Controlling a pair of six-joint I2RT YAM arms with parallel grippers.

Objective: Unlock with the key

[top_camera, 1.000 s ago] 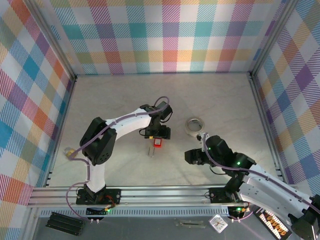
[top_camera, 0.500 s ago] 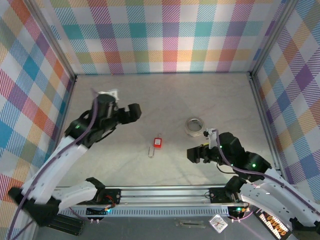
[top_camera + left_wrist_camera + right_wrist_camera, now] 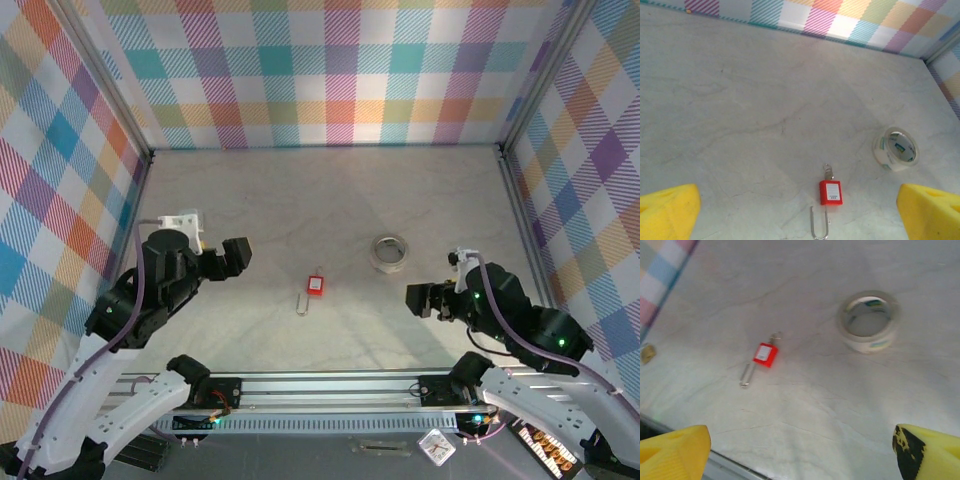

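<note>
You have the small red padlock (image 3: 314,287) with its silver wire shackle (image 3: 819,225) lying flat mid-way across the pale marbled desk (image 3: 300,200). A small metal key (image 3: 828,171) sits at the body's far end, apparently seated in it. From the left wrist view, the shackle looks offset from the body with one leg seemingly free. I judge the unlocking done or nearly so, though you should confirm it. Your left gripper (image 3: 236,256) and right gripper (image 3: 424,298) hover well apart from the lock, jaws spread wide, holding nothing. A whitish roll of tape (image 3: 388,251) lies near.

Pale marbled tabletop (image 3: 300,210); pastel plaid walls (image 3: 330,70) three sides; aluminium rail (image 3: 330,379).
</note>
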